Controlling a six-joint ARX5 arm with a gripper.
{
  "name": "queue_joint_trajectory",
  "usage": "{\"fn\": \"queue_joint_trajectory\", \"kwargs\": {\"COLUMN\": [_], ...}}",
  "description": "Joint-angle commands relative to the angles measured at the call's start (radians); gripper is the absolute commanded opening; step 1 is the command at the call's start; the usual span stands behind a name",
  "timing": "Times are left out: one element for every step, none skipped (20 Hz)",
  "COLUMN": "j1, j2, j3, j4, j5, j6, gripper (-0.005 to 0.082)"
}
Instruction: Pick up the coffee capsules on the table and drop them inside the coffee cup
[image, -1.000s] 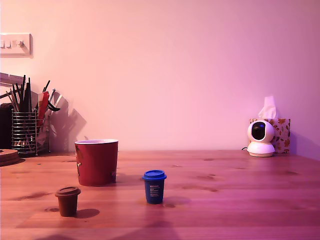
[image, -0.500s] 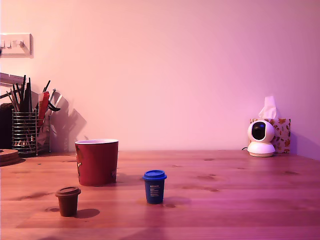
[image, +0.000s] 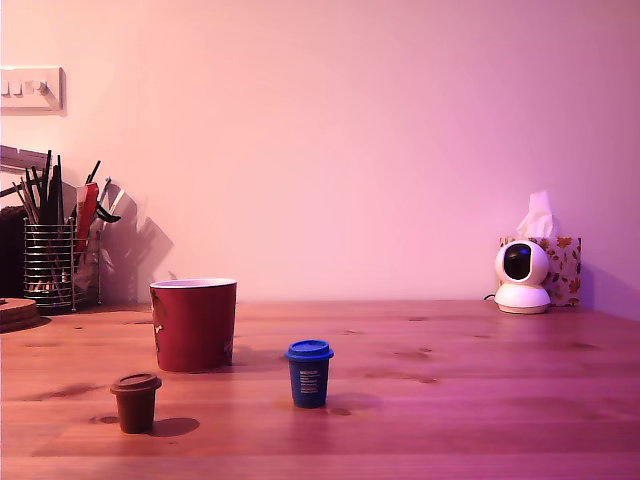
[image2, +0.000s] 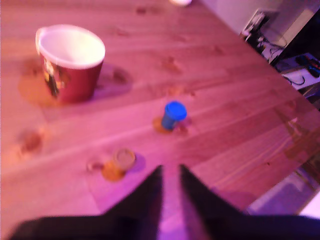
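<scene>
You see dark red tapered paper cup with pale rim (image: 194, 324) upright on wooden table (image: 470, 380). Blue lidded capsule (image: 309, 372) at cup's 4 o'clock, apart. Brown lidded capsule (image: 135, 401) at cup's 7 o'clock, nearer camera. Your black gripper (image2: 170, 172) shows in wrist view only: fingers nearly together, narrow gap, holding nothing, above bare table near brown capsule (image2: 123, 159).
</scene>
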Motion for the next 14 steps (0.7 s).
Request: {"fn": "queue_joint_trajectory", "kwargs": {"j1": [-0.003,-0.003,-0.003,-0.004,-0.009,-0.016,-0.024,-0.032,-0.040,-0.049,-0.059,-0.070,-0.084,-0.097], "j2": [0.031,0.047,0.066,0.083,0.103,0.122,0.141,0.160,0.179,0.199,0.218,0.235,0.255,0.272], "j3": [-0.023,-0.023,-0.023,-0.023,-0.023,-0.023,-0.023,-0.023,-0.023,-0.023,-0.023,-0.023,-0.023,-0.023], "j4": [-0.003,-0.002,-0.002,-0.002,0.001,0.003,0.005,0.007,0.007,0.007,0.008,0.009,0.010,0.010], "j5": [0.002,0.002,0.002,0.006,0.008,0.008,0.008,0.006,0.003,-0.004,-0.008,-0.019,-0.035,-0.055], "j6": [-0.018,-0.018,-0.018,-0.018,-0.018,-0.018,-0.018,-0.018,-0.019,-0.026,-0.033,-0.033,-0.032,-0.032], "gripper": [0.0452,0.0556,0.0609,0.0617,0.0617,0.0617,0.0617,0.0617,0.0617,0.0617,0.0617,0.0617,0.0617,0.0617]}}
